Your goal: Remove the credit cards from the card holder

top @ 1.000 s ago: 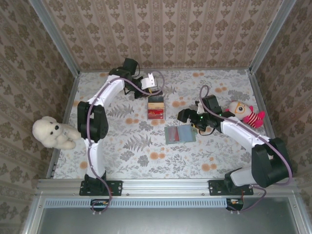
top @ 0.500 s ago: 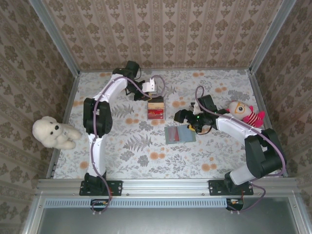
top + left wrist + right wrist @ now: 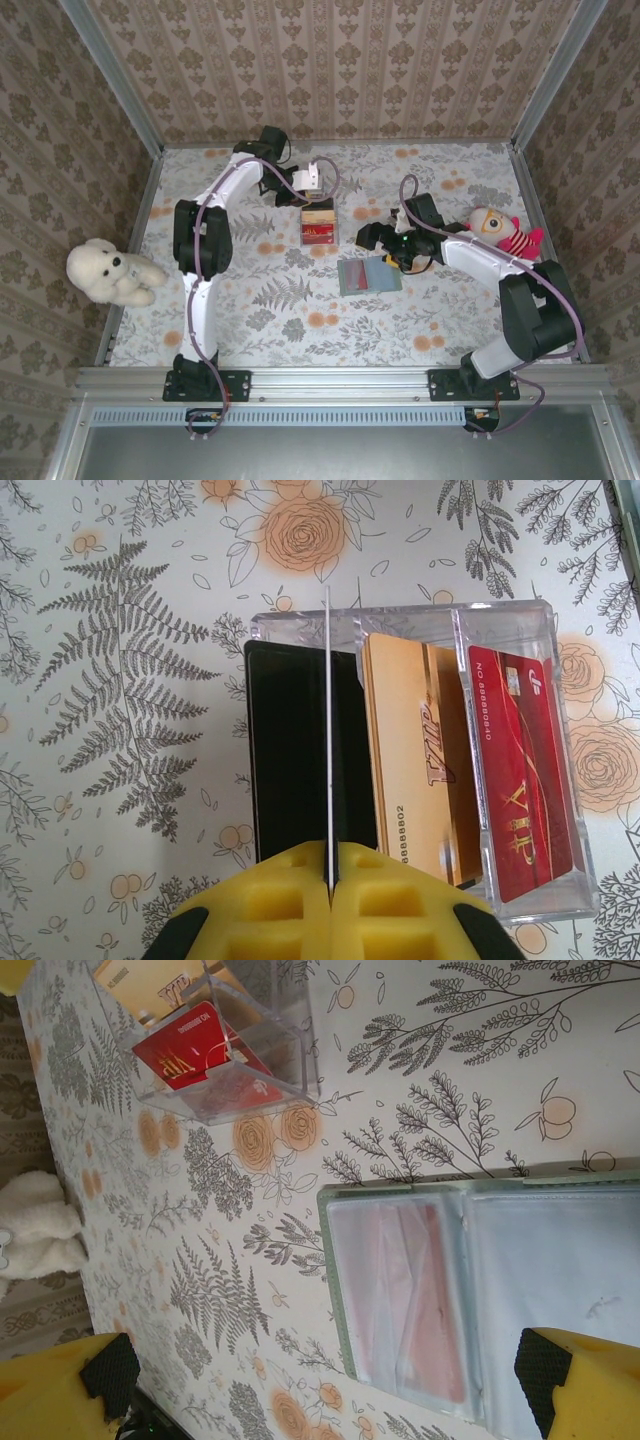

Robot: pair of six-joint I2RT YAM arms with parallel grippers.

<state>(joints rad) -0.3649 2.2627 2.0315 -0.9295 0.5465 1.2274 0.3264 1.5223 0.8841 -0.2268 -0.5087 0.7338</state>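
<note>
Clear box (image 3: 400, 622) sitting near middle of table: left gripper (image 3: 328, 880) pinching card (image 3: 327, 730) above it; right gripper (image 3: 325, 1370) gaping wide over card holder (image 3: 560, 1250).

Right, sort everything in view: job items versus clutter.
Job: flat grey-green bifold card holder, red card in its clear sleeve, thin card edge-on in the left gripper, clear plastic box holding gold and red cards.
Clutter: fluffy white teddy bear, plush doll in red-pink stripes.

The left pincer (image 3: 313, 190) has edged (only slightly) nearer the clear box (image 3: 320, 222).
</note>
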